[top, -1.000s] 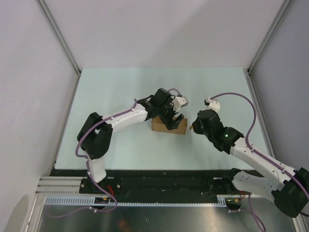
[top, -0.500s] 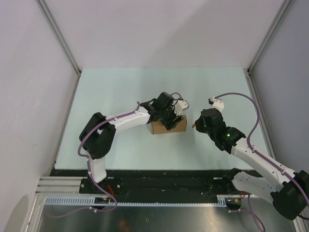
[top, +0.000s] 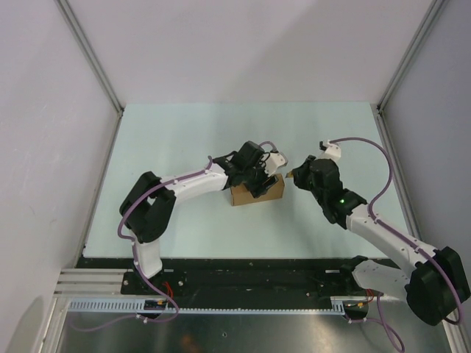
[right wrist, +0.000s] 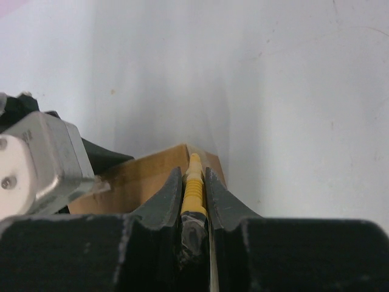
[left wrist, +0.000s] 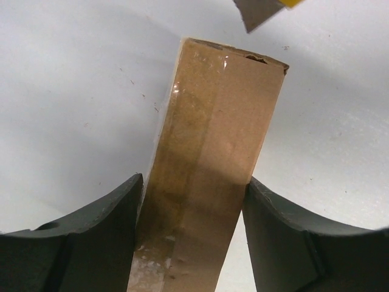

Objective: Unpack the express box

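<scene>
- Since the earlier frames, the right gripper has travelled mainly toward the back of the table, and the left gripper has narrowed onto the box.
- Express box: rests on the table near its centre, between the two arms. In the top view the left gripper covers most of its upper face.
- Left gripper: both fingers press against the long sides of the express box, which is clamped between them. The frame edge cuts off the near end of the box.
- Right gripper: jaws narrow, closed on the yellow utility knife. Its fingers hide the rear of the knife.
- Knife tip: points at the top corner of the express box. The right wrist view does not show whether it touches the cardboard.
- Left wrist view: a grey blade and a yellow sliver of the yellow utility knife enter at the top edge, mostly cut off, apart from the far end of the box.
- Flap lid: its seam cannot be made out in any view.
</scene>
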